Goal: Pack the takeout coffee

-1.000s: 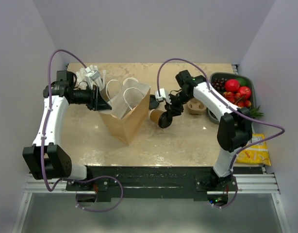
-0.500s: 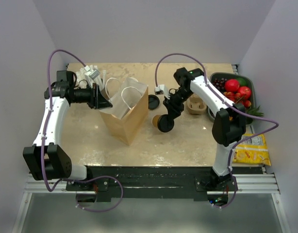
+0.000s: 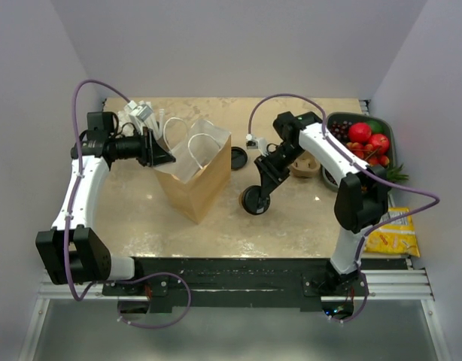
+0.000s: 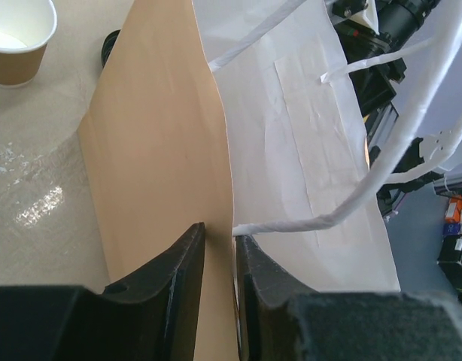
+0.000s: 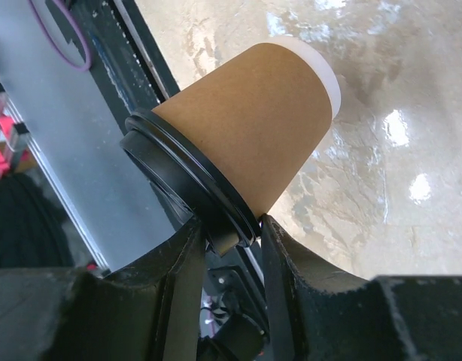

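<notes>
The takeout coffee [image 5: 253,120], a kraft-brown cup with a black lid, hangs tilted on its side above the table. My right gripper [image 5: 231,233] is shut on its lid rim. In the top view the coffee [image 3: 251,201] hangs in the right gripper [image 3: 261,193], right of the brown paper bag [image 3: 197,180] and nearer the front. The bag stands upright with its mouth open and its white handles up. My left gripper [image 4: 220,248] is shut on the bag's [image 4: 156,150] upper wall edge, one finger outside and one inside. In the top view the left gripper [image 3: 160,156] is at the bag's left rim.
A loose black lid [image 3: 238,157] lies just right of the bag. A brown cardboard cup [image 3: 303,164] holder stands behind the right arm. A dark bowl of fruit [image 3: 363,141] is at the far right, a yellow snack packet [image 3: 393,229] at the right edge, and white straws [image 3: 139,116] at the back left.
The right gripper has carried the coffee toward the table's near edge and a little away from the bag, turning it so the lid faces the camera. The left gripper keeps its hold.
</notes>
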Motion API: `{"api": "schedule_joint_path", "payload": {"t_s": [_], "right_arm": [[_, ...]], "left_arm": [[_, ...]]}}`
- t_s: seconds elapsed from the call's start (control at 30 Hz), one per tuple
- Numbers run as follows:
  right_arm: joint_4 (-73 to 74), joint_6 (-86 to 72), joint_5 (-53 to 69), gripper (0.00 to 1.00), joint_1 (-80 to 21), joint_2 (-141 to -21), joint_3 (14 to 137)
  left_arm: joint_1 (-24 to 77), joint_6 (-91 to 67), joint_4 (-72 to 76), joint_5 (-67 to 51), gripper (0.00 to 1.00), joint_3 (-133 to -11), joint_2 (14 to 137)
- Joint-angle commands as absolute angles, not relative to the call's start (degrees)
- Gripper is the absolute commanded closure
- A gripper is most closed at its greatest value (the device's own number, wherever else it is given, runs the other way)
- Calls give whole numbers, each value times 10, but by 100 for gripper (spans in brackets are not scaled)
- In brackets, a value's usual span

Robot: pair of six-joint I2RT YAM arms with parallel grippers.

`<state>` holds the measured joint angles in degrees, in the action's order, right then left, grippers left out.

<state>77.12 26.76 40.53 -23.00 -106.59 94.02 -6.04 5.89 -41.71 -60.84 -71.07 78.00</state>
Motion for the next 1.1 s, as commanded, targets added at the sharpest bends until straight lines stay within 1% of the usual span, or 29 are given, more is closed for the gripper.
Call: {"api": "schedule_joint_path", "payload": {"t_s": [0.0,0.17,0.57,0.67,0.7,0.73,0.8,0.87,0.9,0.97,1.0,1.07], "right_arm": [[799,222,439,64,-219,-1084,976],[780,185,403,62,-219,-1119,969],[780,174,425,62,-217,-1166,981],[780,168,418,53,-217,-1175,985],[780,165,414,43,-218,-1177,987],[780,160,415,39,-216,-1180,989],[778,161,424,34,-214,-1181,994],[773,164,427,31,-213,-1181,1006],[771,168,428,27,-210,-1180,1013],[759,181,410,22,-207,-1172,1045],[754,192,402,17,-201,-1170,1058],[737,198,385,14,-191,-1159,1098]], "left_arm": [[-61,39,-395,-606,72,-698,766],[-60,37,-409,-594,72,-696,761],[-60,35,-413,-577,72,-671,744],[-61,35,-413,-577,71,-671,747],[-61,35,-412,-577,71,-671,747],[-61,35,-413,-578,71,-672,750],[-60,35,-412,-578,70,-673,751],[-61,34,-410,-582,70,-674,751],[-61,33,-409,-583,70,-674,752],[-61,32,-407,-586,69,-677,754],[-60,32,-407,-587,69,-678,755],[-60,32,-408,-589,69,-683,758]]}}
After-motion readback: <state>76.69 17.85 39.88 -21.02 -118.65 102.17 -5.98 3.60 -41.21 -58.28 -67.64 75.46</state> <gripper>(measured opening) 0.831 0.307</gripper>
